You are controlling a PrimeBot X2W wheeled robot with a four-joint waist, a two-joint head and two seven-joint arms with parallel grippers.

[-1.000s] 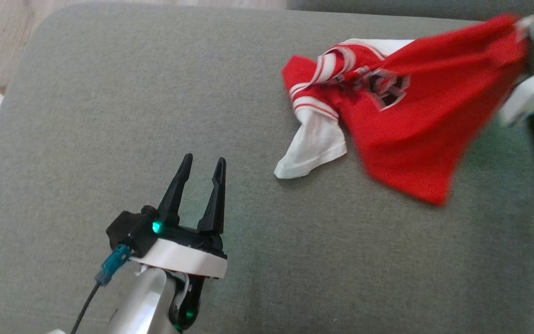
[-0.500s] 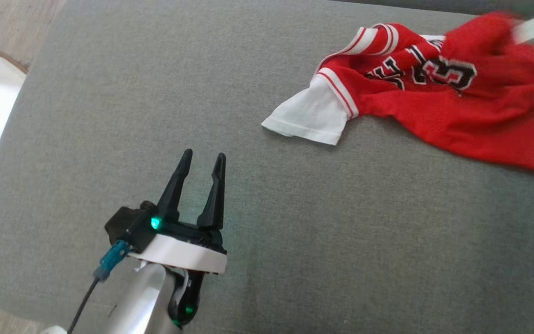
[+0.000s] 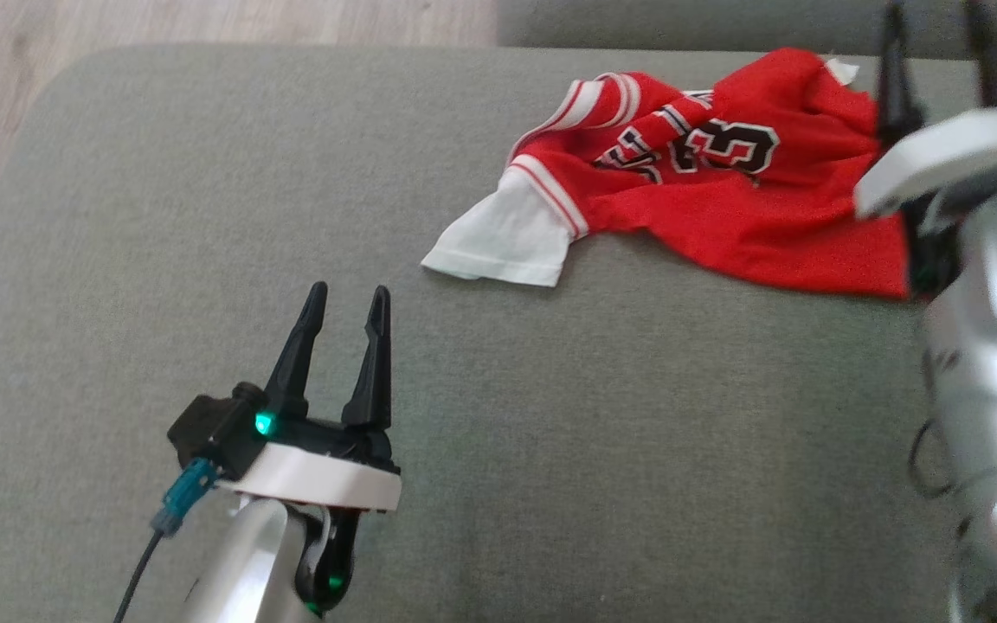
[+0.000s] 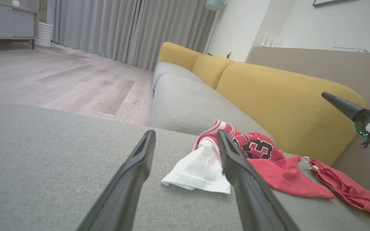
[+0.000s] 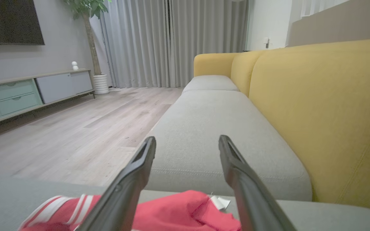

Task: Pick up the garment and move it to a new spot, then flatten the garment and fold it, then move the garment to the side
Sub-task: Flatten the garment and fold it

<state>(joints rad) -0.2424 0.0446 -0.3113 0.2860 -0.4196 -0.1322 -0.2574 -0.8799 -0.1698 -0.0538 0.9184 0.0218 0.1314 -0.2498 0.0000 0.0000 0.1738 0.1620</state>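
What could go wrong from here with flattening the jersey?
The red jersey lies crumpled with overlapping folds, so the open right gripper above its edge might pinch several layers at once. The jersey also sits close to the far edge of the grey cushion; a sideways pull could drag part of it off.

left hand (image 3: 349, 289) open, right hand (image 3: 931, 10) apparently open

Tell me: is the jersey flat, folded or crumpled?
Crumpled. The jersey lies bunched on the cushion, wrinkles partly hide its number, and one white sleeve sticks out. No neat fold shows.
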